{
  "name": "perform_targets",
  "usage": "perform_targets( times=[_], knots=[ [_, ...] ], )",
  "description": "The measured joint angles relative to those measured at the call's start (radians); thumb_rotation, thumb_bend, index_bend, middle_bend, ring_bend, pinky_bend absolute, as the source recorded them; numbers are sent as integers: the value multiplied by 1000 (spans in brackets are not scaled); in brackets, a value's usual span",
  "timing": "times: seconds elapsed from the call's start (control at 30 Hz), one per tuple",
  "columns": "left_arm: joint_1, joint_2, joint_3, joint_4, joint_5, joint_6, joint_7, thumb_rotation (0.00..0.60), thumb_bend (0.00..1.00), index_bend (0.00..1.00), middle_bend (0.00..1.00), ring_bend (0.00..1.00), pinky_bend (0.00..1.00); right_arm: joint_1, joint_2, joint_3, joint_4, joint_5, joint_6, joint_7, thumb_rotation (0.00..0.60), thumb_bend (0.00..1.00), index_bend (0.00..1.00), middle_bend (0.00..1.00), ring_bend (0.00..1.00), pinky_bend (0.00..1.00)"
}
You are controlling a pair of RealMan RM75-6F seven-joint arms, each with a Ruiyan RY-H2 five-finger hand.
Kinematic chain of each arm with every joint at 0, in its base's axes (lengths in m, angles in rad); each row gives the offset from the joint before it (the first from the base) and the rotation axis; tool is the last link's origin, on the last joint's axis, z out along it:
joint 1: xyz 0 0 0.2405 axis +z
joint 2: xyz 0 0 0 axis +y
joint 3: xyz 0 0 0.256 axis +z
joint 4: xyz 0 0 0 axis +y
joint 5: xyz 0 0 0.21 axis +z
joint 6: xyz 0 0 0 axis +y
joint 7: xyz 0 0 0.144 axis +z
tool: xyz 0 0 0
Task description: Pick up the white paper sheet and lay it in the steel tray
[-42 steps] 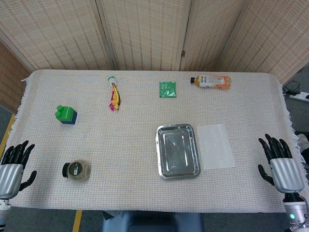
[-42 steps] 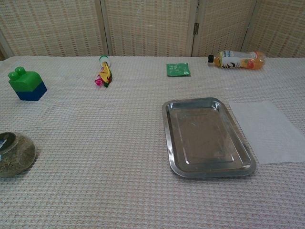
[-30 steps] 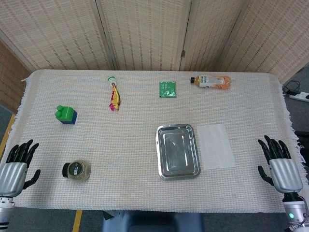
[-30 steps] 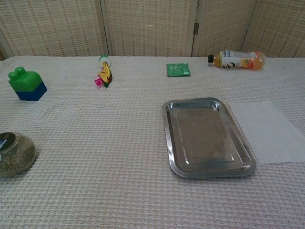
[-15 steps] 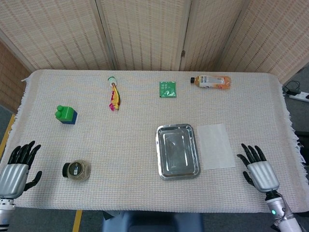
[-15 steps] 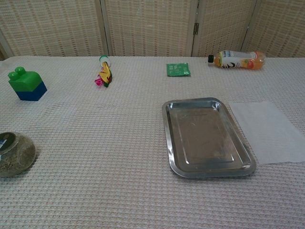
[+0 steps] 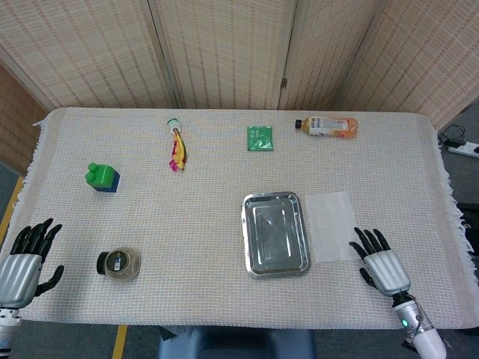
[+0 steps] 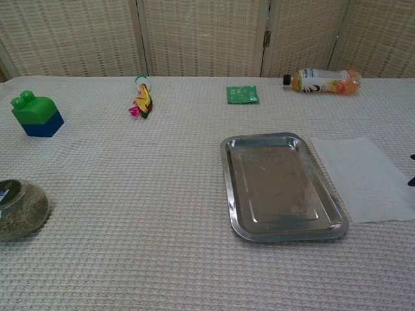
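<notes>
White rectangular paper sheet [image 7: 334, 226] lies flat on the woven cloth-covered table [image 7: 194, 224], just right of the rectangular steel tray [image 7: 275, 233], edges nearly touching. Tray holds nothing. Right hand [image 7: 380, 266] hovers at the sheet's near right corner, fingers spread, grasping nothing. Left hand [image 7: 22, 258] sits at the table's near left edge, fingers apart, likewise released

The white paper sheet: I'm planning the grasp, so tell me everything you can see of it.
The white paper sheet is a thin, plain rectangle, slightly skewed, lying flat on the woven tablecloth. It sits just right of the steel tray, close beside its rim but not in it. The right robot hand, fingers spread, is at the sheet's near right corner; contact cannot be told.
</notes>
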Motion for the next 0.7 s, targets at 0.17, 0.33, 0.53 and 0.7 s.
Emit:
perform_targets(
  times=[0.17, 0.33, 0.53, 0.7],
  knots=[
    [0, 1, 0, 2, 0, -1, -3, 600, 443, 0, 0, 0, 0, 6, -23, 2, 33, 1, 4, -11, 600, 450, 181, 0, 0, 0],
    [0, 0, -1, 3, 0, 1, -5, 600, 443, 0, 0, 0, 0, 11, -48, 4, 69, 17, -15, -19, 600, 450, 181, 0, 0, 0],
    [-2, -2, -4, 7, -7, -1, -6, 600, 443, 0, 0, 0, 0, 28, -64, 8, 90, 32, -46, -20, 600, 450, 181, 0, 0, 0],
    [-2, -5, -8, 12, -11, -1, -9, 600, 443, 0, 0, 0, 0, 46, -67, 13, 87, 41, -71, -34, 600, 449, 181, 0, 0, 0]
  ],
)
